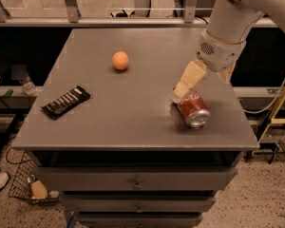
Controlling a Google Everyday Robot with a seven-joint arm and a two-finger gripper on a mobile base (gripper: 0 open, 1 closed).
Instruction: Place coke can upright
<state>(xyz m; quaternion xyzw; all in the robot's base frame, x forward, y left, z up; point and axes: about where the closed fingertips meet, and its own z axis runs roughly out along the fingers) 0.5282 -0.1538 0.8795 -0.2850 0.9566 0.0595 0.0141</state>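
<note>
The coke can [193, 109] lies on its side near the right front of the bench [133, 122]. The tool [180, 94] sits at the can's far end, spread wide. It should straddle the can's body squarely before tipping it up.

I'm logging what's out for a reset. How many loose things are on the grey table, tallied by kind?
Soda can: 1, the coke can, lying on its side
Ball: 1, the orange ball
Wrapped bar: 1, the black bar
Total: 3
Not counted: the pincer, low over the table at the can's far end.
</note>
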